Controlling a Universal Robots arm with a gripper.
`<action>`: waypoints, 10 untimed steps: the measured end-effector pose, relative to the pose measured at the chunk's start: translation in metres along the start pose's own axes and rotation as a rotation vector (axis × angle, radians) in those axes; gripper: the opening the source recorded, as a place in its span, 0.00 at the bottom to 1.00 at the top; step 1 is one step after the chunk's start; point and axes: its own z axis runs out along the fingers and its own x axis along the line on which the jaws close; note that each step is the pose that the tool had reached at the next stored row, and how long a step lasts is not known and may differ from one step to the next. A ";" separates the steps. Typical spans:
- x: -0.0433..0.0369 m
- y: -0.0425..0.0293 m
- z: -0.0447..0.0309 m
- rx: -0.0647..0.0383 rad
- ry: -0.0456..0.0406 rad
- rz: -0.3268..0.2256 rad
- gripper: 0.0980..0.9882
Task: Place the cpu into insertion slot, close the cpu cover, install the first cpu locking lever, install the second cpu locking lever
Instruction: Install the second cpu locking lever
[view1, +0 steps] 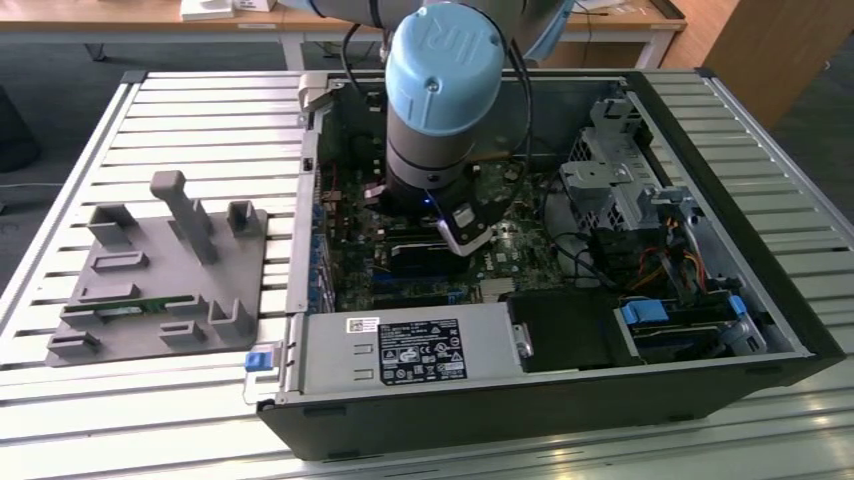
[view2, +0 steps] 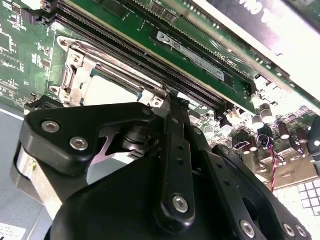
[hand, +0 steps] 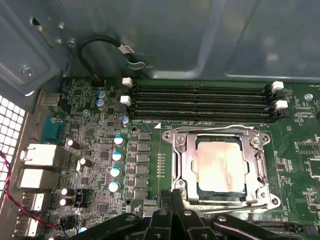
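Open PC case (view1: 561, 400) lies on a slatted table (view1: 80, 150). Arm (view1: 441, 90) reaches down into the case, over the motherboard (view1: 400, 270). Grey fixture (view1: 160, 290) sits on the table close beside the case, toward the exterior view's left.

Gripper (hand: 172, 196) is low over the board, tips right at the edge of the slot (hand: 265, 192). In the first wrist view the two black fingers (hand: 166, 200) sit pressed together, so the jaws look narrow, near closed, with nothing seen between them. Second wrist view shows the gripper (view2: 176, 100) body close up with its tip against the slot (view2: 70, 75) frame, next to the memory slots (view2: 150, 55).

Cpu (hand: 219, 167) is already seated in the slot, silver top facing up, square to the frame. In the second wrist view the cpu (view2: 112, 90) is partly hidden behind the gripper. Cover (hand: 182, 160) is down flat around the cpu, the chip showing through its window. Thin wire levers run along the cover edges; cannot tell whether they are latched.

Memory slots (hand: 200, 102) run just beside the slot, between it and the case wall (hand: 175, 35). Row of capacitors (hand: 116, 162) stands beside the slot on the same side as the gripper tips' contact corner. A black cable (hand: 100, 42) loops on the case wall above the memory slots.
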 end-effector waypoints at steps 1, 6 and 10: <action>0.0003 -0.0002 0.0004 -0.001 -0.0001 0.000 0.01; 0.0022 -0.0004 0.0010 -0.005 -0.0004 0.000 0.01; 0.0026 0.0009 -0.0026 -0.005 -0.0004 0.000 0.01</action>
